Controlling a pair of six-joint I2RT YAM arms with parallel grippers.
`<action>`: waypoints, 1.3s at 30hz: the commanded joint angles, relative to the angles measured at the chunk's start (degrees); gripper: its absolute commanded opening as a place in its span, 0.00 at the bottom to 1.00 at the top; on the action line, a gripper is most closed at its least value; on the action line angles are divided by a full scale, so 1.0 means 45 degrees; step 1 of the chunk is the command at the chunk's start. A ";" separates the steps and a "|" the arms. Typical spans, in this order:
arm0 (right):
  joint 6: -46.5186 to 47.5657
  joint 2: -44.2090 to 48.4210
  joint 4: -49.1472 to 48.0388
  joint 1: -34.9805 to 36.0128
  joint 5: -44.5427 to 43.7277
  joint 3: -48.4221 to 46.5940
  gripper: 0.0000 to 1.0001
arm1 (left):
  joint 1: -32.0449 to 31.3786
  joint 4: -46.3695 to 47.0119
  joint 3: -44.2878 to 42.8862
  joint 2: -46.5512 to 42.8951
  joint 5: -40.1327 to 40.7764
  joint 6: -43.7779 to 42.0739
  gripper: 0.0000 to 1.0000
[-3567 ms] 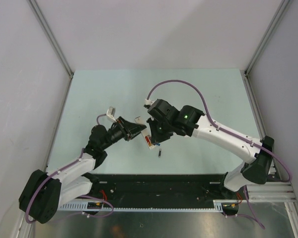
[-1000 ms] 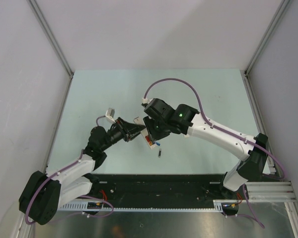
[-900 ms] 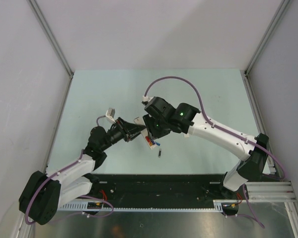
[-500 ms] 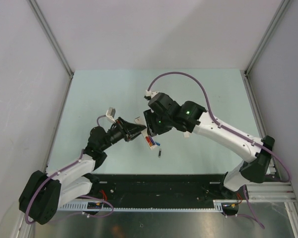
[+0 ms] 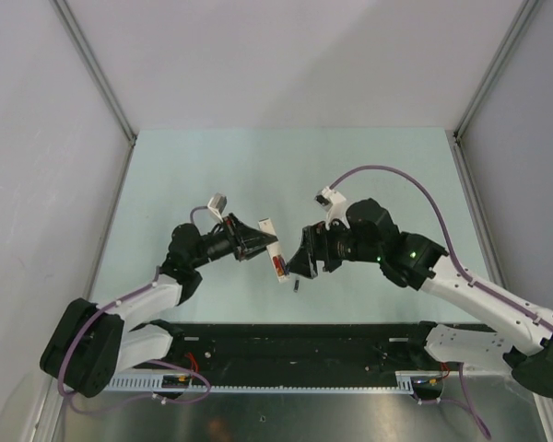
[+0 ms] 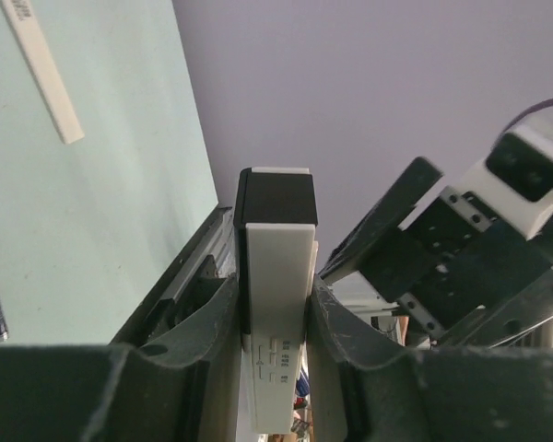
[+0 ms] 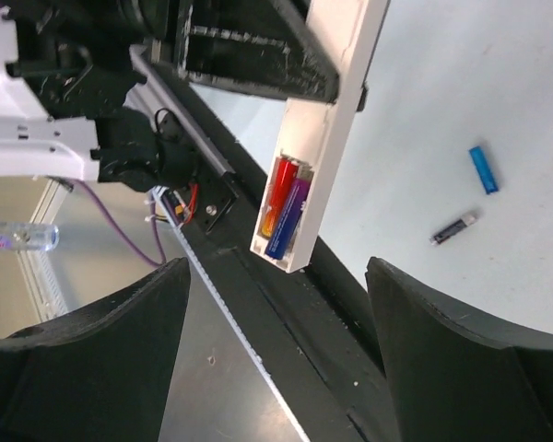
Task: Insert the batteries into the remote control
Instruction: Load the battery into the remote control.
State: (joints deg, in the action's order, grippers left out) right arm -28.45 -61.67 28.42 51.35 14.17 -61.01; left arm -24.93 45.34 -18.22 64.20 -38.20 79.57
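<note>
The remote control is a slim white bar, and my left gripper is shut on it above the table. From the left wrist, the bar stands clamped between both fingers, black end outward. Its open compartment faces the right wrist view and holds a red battery and a purple one side by side. My right gripper is open and empty, just right of the remote's battery end, not touching. A loose blue battery and a black battery lie on the table.
The black battery lies near the table's front edge, below the two grippers. A thin white strip lies flat on the pale green table. The black front rail runs along the near side.
My right gripper has opened wide and drawn back to the right, away from the remote. The left gripper still clamps the remote and has shifted slightly right with it.
</note>
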 commanded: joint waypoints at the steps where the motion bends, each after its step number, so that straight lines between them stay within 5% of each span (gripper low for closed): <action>1: 0.0850 0.1065 -0.2955 0.0014 0.1673 0.1251 0.81 | 0.0090 0.0822 -0.1087 0.0185 -0.1178 0.0033 0.00; 11: 0.1320 0.1713 -0.5007 -0.0006 0.2319 0.3051 0.77 | 0.0090 0.0861 -0.1323 0.0049 -0.1512 0.0091 0.00; 39: 0.2181 0.0716 -0.5067 -0.0103 0.2241 0.3148 0.63 | 0.0051 0.0842 -0.0932 -0.0850 -0.1786 0.0345 0.00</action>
State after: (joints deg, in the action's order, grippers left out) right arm -19.55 -57.95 7.53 51.13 25.08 -46.76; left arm -24.93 46.22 -22.26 62.17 -45.23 79.72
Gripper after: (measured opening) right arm 0.635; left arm 0.325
